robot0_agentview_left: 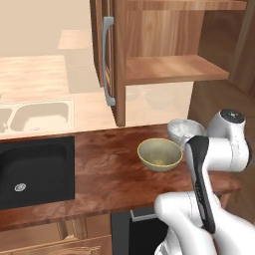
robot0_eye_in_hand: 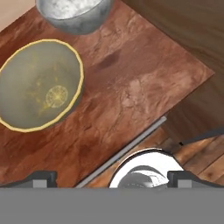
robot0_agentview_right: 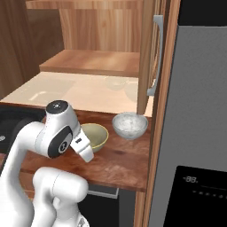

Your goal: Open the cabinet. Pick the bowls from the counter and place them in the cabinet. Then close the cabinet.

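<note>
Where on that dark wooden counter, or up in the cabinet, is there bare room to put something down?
The counter lies bare between the black sink and the olive bowl, and along its front edge. The cabinet stands open, its shelf bare. It is crowded at the counter's back right, where the olive bowl and the white bowl sit close together.

Two bowls (robot0_agentview_left: pixel 160 154) side by side on the counter (robot0_agentview_left: pixel 99 169) — sink (robot0_agentview_left: pixel 35 172) at nine o'clock — open cabinet (robot0_agentview_left: pixel 169 45) above.

Only "88" reads on the black panel (robot0_agentview_right: pixel 197 195).
</note>
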Controlling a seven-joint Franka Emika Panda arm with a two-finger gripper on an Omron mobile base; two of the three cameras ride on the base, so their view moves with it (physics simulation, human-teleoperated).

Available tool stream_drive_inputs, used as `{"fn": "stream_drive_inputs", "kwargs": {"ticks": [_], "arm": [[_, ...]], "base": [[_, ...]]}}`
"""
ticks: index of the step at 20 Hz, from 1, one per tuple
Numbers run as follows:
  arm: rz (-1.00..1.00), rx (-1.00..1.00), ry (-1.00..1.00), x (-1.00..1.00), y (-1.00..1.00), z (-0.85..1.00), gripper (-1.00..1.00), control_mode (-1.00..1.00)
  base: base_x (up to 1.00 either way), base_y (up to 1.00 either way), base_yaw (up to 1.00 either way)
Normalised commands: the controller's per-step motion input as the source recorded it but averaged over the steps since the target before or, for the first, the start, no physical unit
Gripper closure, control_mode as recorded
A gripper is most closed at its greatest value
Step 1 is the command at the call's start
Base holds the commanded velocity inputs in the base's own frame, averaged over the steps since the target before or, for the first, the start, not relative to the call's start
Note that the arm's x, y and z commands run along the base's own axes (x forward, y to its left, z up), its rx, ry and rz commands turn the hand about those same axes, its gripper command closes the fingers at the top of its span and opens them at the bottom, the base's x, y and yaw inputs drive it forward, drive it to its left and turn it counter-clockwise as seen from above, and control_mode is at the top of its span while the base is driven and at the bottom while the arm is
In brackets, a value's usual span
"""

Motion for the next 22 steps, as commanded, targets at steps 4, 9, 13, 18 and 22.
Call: {"fn": "stream_drive_inputs", "kwargs": {"ticks": [4,9,13,18,22], "arm": [[0.00,0.00,-0.01,0.22,0.00,-0.38,-1.00,-1.00],[0.00,0.00,-0.07,0.24,0.00,-0.17,-1.00,-1.00],[0.00,0.00,-0.10,0.23,0.00,-0.08,-1.00,-1.00],[0.00,0.01,-0.02,0.32,0.00,-0.15,-1.00,-1.00],[0.00,0.03,0.00,0.33,0.00,-0.21,-1.00,-1.00]], "base": [[0.00,0.00,0.00],[0.00,0.00,0.00],[0.00,0.00,0.00],[0.00,0.00,0.00],[0.00,0.00,0.00]]}}
